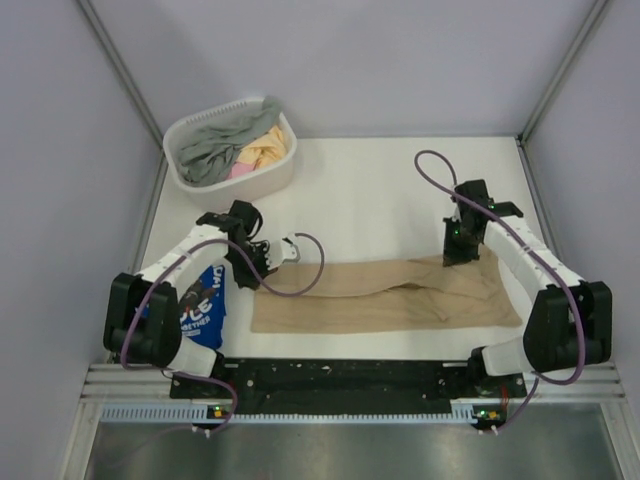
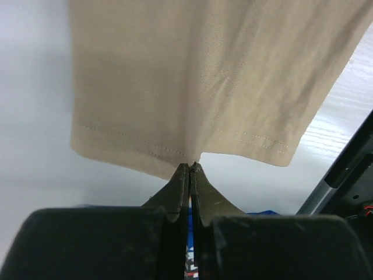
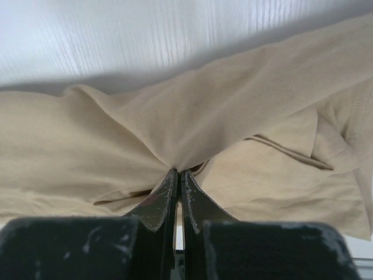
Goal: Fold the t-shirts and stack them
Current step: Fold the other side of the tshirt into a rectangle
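- The left fingers (image 2: 185,178) are pinched shut on the tan t-shirt (image 1: 380,300), right at its stitched hem (the left edge).
- The right fingers (image 3: 172,181) are clamped on its rumpled right end.
- It lies along the desk's (image 1: 380,200) front; the blue t-shirt (image 1: 203,308) is left of it, the basket (image 1: 272,180) far back.

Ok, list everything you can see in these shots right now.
table: one, white, under everything
tan t-shirt: one, tan, lying as a long strip across the near middle
blue t-shirt: one, royal blue with white lettering, near left
basket: one, white, far left corner
clothes: a heap, grey, yellow and pink, inside the basket
left gripper: one, black, shut on the tan t-shirt's hem
right gripper: one, black, shut on a fold of the tan t-shirt
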Controlling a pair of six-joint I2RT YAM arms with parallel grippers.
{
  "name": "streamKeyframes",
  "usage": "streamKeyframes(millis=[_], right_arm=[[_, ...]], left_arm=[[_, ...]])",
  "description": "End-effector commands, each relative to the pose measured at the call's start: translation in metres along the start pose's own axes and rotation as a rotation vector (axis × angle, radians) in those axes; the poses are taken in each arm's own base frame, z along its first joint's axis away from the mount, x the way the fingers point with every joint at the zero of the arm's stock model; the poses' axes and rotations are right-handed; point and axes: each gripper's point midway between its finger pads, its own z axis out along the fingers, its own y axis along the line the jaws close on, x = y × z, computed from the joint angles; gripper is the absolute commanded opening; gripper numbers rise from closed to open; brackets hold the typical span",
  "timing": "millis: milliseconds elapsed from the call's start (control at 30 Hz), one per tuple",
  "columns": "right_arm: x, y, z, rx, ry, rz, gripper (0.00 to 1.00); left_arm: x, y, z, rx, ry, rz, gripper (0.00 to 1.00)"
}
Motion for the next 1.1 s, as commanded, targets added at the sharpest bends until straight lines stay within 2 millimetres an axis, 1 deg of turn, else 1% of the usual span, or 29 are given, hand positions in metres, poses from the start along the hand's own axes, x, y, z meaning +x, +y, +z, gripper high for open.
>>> streamKeyframes(millis=[0, 100, 167, 200, 267, 300, 333, 367, 400, 433, 467, 500, 533, 567, 633, 667, 700, 733, 767, 833, 900, 933, 1000, 1033, 1067], right_arm=[[0.020, 0.002, 0.006, -0.029, 0.071, 0.011, 0.00], [0.022, 0.004, 0.009, -0.036, 0.081, 0.013, 0.00], [0.028, 0.003, 0.011, -0.038, 0.096, 0.014, 0.01], [0.031, 0.003, 0.012, -0.044, 0.105, 0.015, 0.05], [0.037, 0.007, 0.011, -0.066, 0.118, 0.025, 0.16], [0.038, 0.011, 0.010, -0.089, 0.124, 0.026, 0.19], [0.040, 0.014, 0.008, -0.107, 0.126, 0.029, 0.24], [0.038, 0.015, 0.004, -0.114, 0.119, 0.028, 0.30], [0.034, 0.015, 0.001, -0.113, 0.107, 0.027, 0.37], [0.028, 0.013, -0.004, -0.102, 0.081, 0.020, 0.48], [0.018, 0.009, -0.010, -0.083, 0.043, 0.022, 0.56], [0.006, 0.003, -0.016, -0.058, -0.001, 0.031, 0.65], [-0.007, -0.005, -0.023, -0.032, -0.047, 0.041, 0.69], [-0.023, -0.015, -0.030, -0.002, -0.103, 0.069, 0.71], [-0.052, -0.032, -0.038, 0.013, -0.203, 0.125, 0.73], [-0.067, -0.050, -0.040, 0.033, -0.255, 0.186, 0.72], [-0.075, -0.060, -0.038, 0.045, -0.276, 0.219, 0.72], [-0.082, -0.075, -0.036, 0.081, -0.297, 0.255, 0.72], [-0.088, -0.082, -0.030, 0.091, -0.299, 0.271, 0.70], [-0.089, -0.092, -0.013, 0.105, -0.257, 0.282, 0.70], [-0.084, -0.102, 0.006, 0.142, -0.202, 0.276, 0.69], [-0.080, -0.105, 0.019, 0.150, -0.164, 0.277, 0.67], [-0.078, -0.110, 0.036, 0.131, -0.129, 0.289, 0.58], [-0.079, -0.112, 0.045, 0.128, -0.113, 0.287, 0.49], [-0.082, -0.108, 0.052, 0.100, -0.104, 0.278, 0.40]], left_arm=[[0.013, -0.016, 0.014, 0.074, 0.028, -0.017, 0.00], [0.019, -0.019, 0.020, 0.097, 0.050, -0.023, 0.01], [0.024, -0.024, 0.023, 0.127, 0.072, -0.024, 0.04], [0.028, -0.029, 0.024, 0.149, 0.086, -0.025, 0.08], [0.034, -0.039, 0.026, 0.195, 0.104, -0.024, 0.25], [0.036, -0.045, 0.024, 0.222, 0.107, -0.016, 0.37], [0.036, -0.051, 0.022, 0.253, 0.105, -0.008, 0.43], [0.033, -0.053, 0.018, 0.263, 0.092, 0.009, 0.45], [0.029, -0.052, 0.015, 0.262, 0.074, 0.014, 0.47], [0.022, -0.046, 0.011, 0.241, 0.044, 0.010, 0.52], [0.014, -0.037, 0.006, 0.208, 0.011, -0.008, 0.55], [0.003, -0.023, 0.003, 0.162, -0.023, -0.046, 0.58], [-0.007, -0.007, -0.001, 0.110, -0.053, -0.092, 0.61], [-0.017, 0.013, -0.004, 0.045, -0.080, -0.133, 0.63], [-0.024, 0.046, -0.001, -0.049, -0.089, -0.234, 0.64], [-0.024, 0.060, 0.003, -0.095, -0.080, -0.265, 0.64], [-0.024, 0.069, 0.009, -0.111, -0.072, -0.295, 0.64], [-0.022, 0.075, 0.015, -0.122, -0.063, -0.312, 0.64], [-0.020, 0.079, 0.023, -0.123, -0.054, -0.321, 0.65], [-0.016, 0.082, 0.036, -0.108, -0.041, -0.324, 0.66], [-0.012, 0.080, 0.047, -0.085, -0.026, -0.328, 0.68], [-0.010, 0.077, 0.052, -0.068, -0.023, -0.327, 0.69], [-0.008, 0.069, 0.060, -0.031, -0.029, -0.318, 0.69], [-0.008, 0.064, 0.062, -0.014, -0.037, -0.313, 0.68], [-0.009, 0.061, 0.063, -0.002, -0.047, -0.307, 0.63]])
